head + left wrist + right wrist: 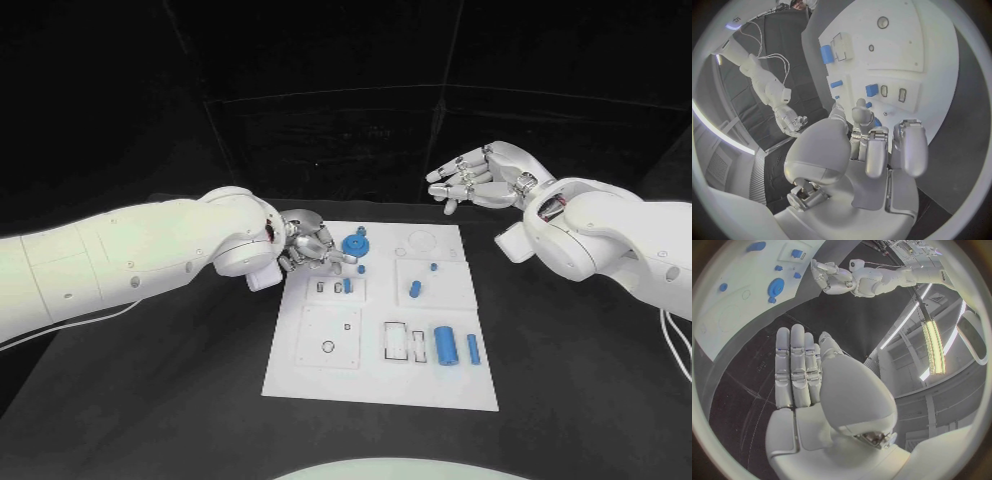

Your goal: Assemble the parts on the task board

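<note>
- While the task board [378,385] lies flat in the middle of the black bench [577,400], its blue parts sit scattered over its upper and right areas.
- A round blue gear-like part [356,244] rests near the board's top left corner, just beside the left hand's fingertips.
- A small blue piece [348,285] stands in a slotted panel below that gear, and another short blue peg [414,290] lies toward the board's middle.
- A large blue cylinder [446,345] lies in the lower right area, with a thinner blue pin [472,348] just beside it on its right.
- The left hand [309,243] hovers over the board's top left corner; its fingers [907,145] are curled inward and close together, and in the left wrist view I cannot tell whether they pinch anything.
- The left wrist view shows the board [936,65] ahead of the hand, with a blue block [827,54] and a smaller blue square piece [872,90] on it.
- The right hand [483,172] is raised beyond the board's top right corner, well apart from it, holding nothing.
- Its fingers [795,365] are straight and pressed side by side, with the palm open.
</note>
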Tool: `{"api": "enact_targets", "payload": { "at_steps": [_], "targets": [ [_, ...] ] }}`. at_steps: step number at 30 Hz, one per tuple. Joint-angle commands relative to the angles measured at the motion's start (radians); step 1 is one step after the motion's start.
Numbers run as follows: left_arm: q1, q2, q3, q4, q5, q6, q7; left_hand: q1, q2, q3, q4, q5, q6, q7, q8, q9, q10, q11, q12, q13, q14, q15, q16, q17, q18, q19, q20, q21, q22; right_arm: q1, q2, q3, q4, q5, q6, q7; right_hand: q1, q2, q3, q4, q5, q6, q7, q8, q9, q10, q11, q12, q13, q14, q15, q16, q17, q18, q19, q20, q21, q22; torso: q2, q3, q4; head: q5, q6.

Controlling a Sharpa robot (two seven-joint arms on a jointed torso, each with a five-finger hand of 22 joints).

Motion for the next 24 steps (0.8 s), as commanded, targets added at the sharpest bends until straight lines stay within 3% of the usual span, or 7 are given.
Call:
{"api": "enact_targets", "payload": {
  "at_steps": [1, 3, 7, 13, 18, 24],
  "targets": [
    [0.009, 0.021, -0.01, -0.011, -0.111, 0.049, -0.116, -0.022, 0.004, -0.026, 0.003, -0.003, -0.014, -0.01, 0.045, 0.04, 0.016, -0.008, 0.086, 0.088, 0.106, -0.012, 0.003, 0.263, -0.01, 0.017, -0.01, 0.013, 0.022, 0.005, 0.005, 0.001, -0.011, 0.06, 0.021, 0.041, -0.003, -0.01, 0.002, 0.008, 0.005, 0.016, -0.003, -0.003, 0.001, 0.011, 0.001, -0.03, -0.027, 0.007, 0.005, -0.036, -0.014, 0.004, 0.013, 0.002, -0.026, -0.018, -0.002, 0.0008, -0.0005, -0.003, -0.003],
    [0.014, 0.035, -0.019, -0.018, -0.131, 0.049, -0.134, -0.024, 0.012, -0.048, 0.002, -0.006, -0.045, -0.014, 0.09, 0.086, 0.007, -0.007, 0.119, 0.122, 0.106, -0.015, 0.003, 0.263, -0.012, 0.021, -0.012, 0.021, 0.037, 0.006, 0.008, 0.001, -0.017, 0.061, 0.017, 0.041, -0.006, -0.012, 0.001, 0.009, 0.005, 0.021, -0.003, -0.004, 0.001, 0.012, 0.002, -0.042, -0.037, 0.009, 0.007, -0.05, -0.019, 0.004, 0.016, 0.004, -0.037, -0.026, -0.002, 0.0007, -0.0004, -0.003, -0.005],
    [0.021, 0.057, -0.028, -0.029, -0.15, 0.047, -0.158, -0.026, 0.014, -0.061, 0.003, -0.006, -0.058, -0.014, 0.113, 0.111, 0.013, -0.01, 0.14, 0.145, 0.106, -0.014, 0.003, 0.263, -0.015, 0.025, -0.013, 0.029, 0.052, 0.007, 0.012, 0.001, -0.027, 0.061, 0.01, 0.038, -0.011, -0.015, -0.002, 0.012, 0.006, 0.026, -0.002, -0.005, 0.001, 0.015, 0.003, -0.053, -0.048, 0.012, 0.009, -0.066, -0.024, 0.003, 0.02, 0.006, -0.05, -0.034, -0.001, -0.0004, 0.0001, -0.004, -0.008],
    [0.025, 0.084, -0.033, -0.042, -0.159, 0.047, -0.179, -0.03, 0.017, -0.08, 0.004, -0.005, -0.073, -0.017, 0.148, 0.149, 0.014, -0.012, 0.155, 0.161, 0.106, -0.016, 0.003, 0.263, -0.016, 0.028, -0.014, 0.035, 0.063, 0.008, 0.021, 0.001, -0.034, 0.055, 0.003, 0.033, -0.016, -0.018, -0.005, 0.013, 0.01, 0.026, -0.001, -0.009, 0.001, 0.017, 0.005, -0.064, -0.057, 0.014, 0.011, -0.081, -0.028, 0.003, 0.022, 0.008, -0.061, -0.042, -0.001, -0.0004, -0.0004, -0.002, -0.008],
    [0.026, 0.103, -0.034, -0.057, -0.162, 0.061, -0.197, -0.031, 0.015, -0.084, 0.003, -0.005, -0.077, -0.017, 0.153, 0.156, 0.013, -0.012, 0.156, 0.162, 0.106, -0.017, 0.003, 0.263, -0.016, 0.028, -0.014, 0.034, 0.063, 0.008, 0.029, 0.001, -0.033, 0.048, 0.002, 0.027, -0.018, -0.021, -0.008, 0.014, 0.014, 0.023, 0.001, -0.012, 0.0, 0.016, 0.007, -0.069, -0.062, 0.014, 0.013, -0.09, -0.031, 0.003, 0.024, 0.009, -0.069, -0.047, 0.0, -0.0011, 0.0025, -0.004, -0.007],
    [0.027, 0.126, -0.034, -0.083, -0.162, 0.084, -0.211, -0.022, 0.016, -0.087, 0.001, -0.004, -0.09, -0.017, 0.163, 0.171, 0.007, -0.012, 0.151, 0.157, 0.106, -0.016, 0.003, 0.263, -0.016, 0.027, -0.014, 0.033, 0.062, 0.008, 0.035, 0.0, -0.033, 0.043, 0.001, 0.023, -0.023, -0.024, -0.012, 0.016, 0.02, 0.019, 0.003, -0.016, 0.0, 0.013, 0.01, -0.075, -0.069, 0.014, 0.016, -0.102, -0.034, 0.002, 0.024, 0.012, -0.08, -0.054, 0.001, -0.0018, 0.0014, -0.002, -0.011]
  ]
}}
